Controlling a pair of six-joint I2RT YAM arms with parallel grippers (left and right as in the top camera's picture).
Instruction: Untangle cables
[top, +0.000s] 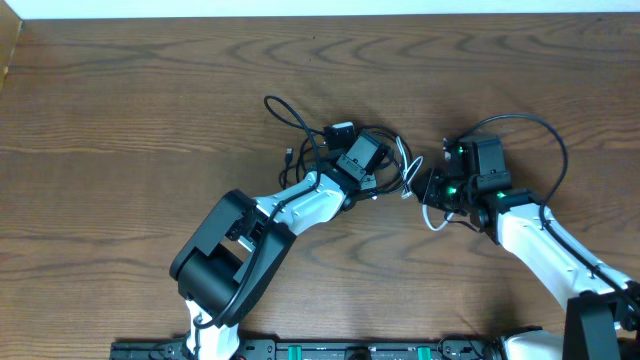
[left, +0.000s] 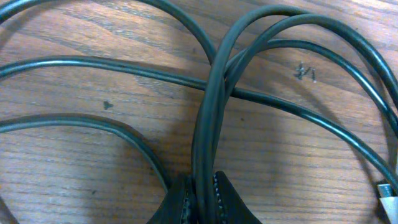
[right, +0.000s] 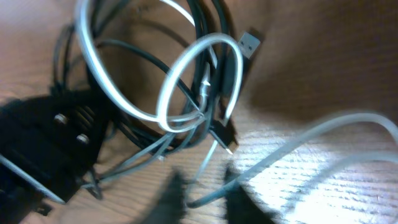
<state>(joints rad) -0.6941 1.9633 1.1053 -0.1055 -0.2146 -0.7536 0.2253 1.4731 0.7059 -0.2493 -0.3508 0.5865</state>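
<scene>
The cables lie in one tangle at mid-table. The black cables (top: 300, 125) loop out to the left, and the white cable (top: 409, 172) curls on the right side. My left gripper (top: 372, 168) is over the tangle. In the left wrist view it (left: 202, 198) is shut on a doubled strand of black cable (left: 211, 124). My right gripper (top: 425, 190) is just right of the tangle. In the right wrist view it (right: 208, 196) is nearly shut and blurred, with a strand of the white cable (right: 186, 68) running between the fingers. A silver plug (right: 249, 42) sticks out of the tangle.
The wooden table (top: 150, 110) stretches around the tangle. The right arm's own thick black wire (top: 545, 130) arcs behind its wrist. The left arm's base (top: 252, 351) stands at the front left.
</scene>
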